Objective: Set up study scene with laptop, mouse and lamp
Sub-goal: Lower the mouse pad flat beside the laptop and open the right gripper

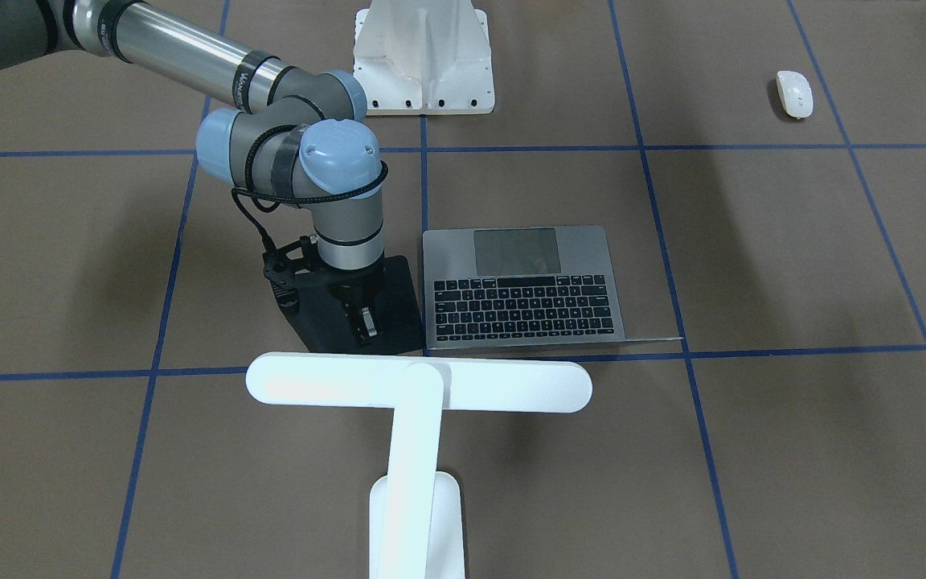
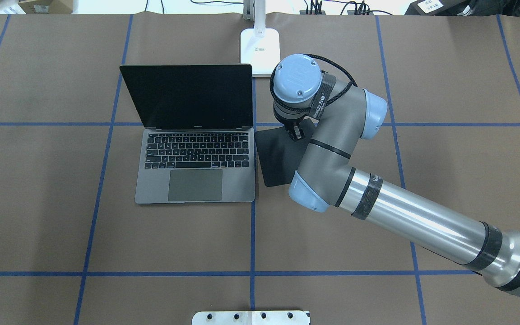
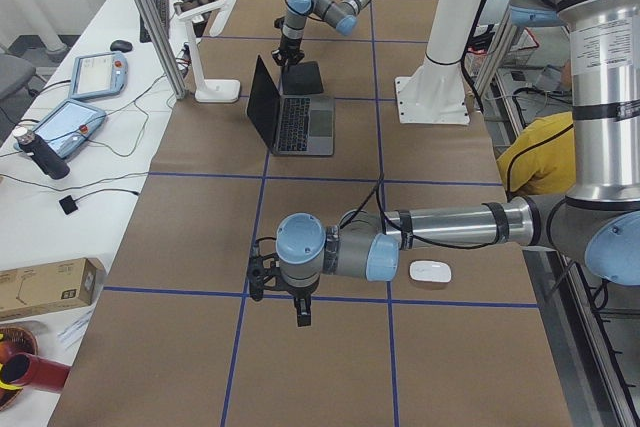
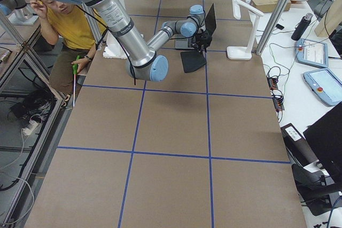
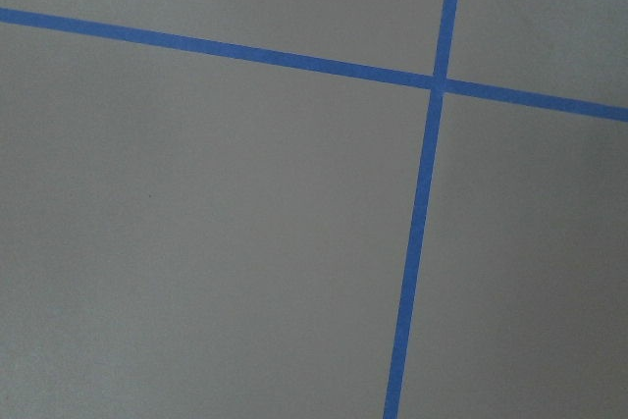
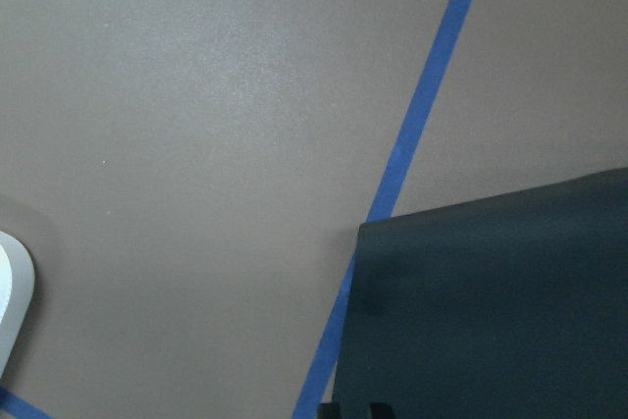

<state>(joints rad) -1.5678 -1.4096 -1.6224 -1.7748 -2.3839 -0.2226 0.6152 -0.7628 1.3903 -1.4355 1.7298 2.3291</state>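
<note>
**While poised over the black pad**

Wherever looked at, brown paper table [image 2: 39,203] gridded in blue tape [image 5: 422,242]; cluttered bench [image 3: 30,227] alongside, person in yellow [image 4: 69,25] behind the robot. Laptop [image 2: 195,171] open mid-table, pad [image 2: 278,158] just beside it. On the far side of both from the robot, lamp [image 1: 419,384], base cut off in the front view, head out of frame overhead. Mouse [image 1: 794,93] well apart, near the left arm, shown only from front and both ends. Right gripper [image 1: 364,322] low over the pad, jaws partly open. Left gripper [image 3: 303,309] above bare paper, opening impossible to tell.
</note>
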